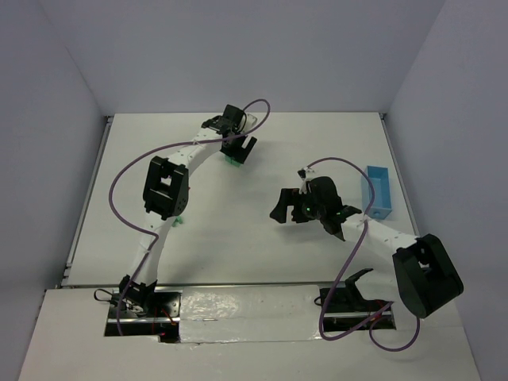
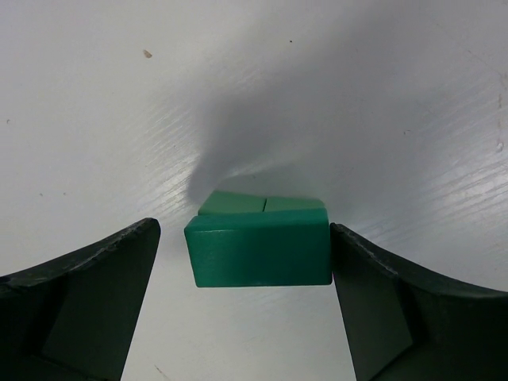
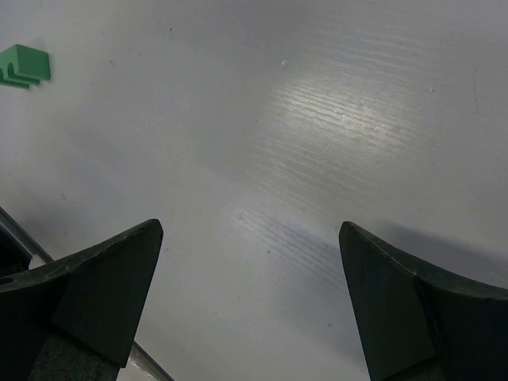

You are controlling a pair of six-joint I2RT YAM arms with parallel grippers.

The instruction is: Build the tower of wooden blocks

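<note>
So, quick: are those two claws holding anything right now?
Left gripper: open, either side of a green block, with a gap at one finger, so not gripping it.
Right gripper: open, holding nothing.

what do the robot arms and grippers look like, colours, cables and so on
The left arm and right arm have white links and bulky black joint housings, each trailed by a looping purple cable. The left gripper and right gripper are black, with broad wedge-shaped fingers.

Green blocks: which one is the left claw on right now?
The far green block, framed between the left claw's open fingers. The near green block lies apart, nearer the robot, with no claw over it.
</note>
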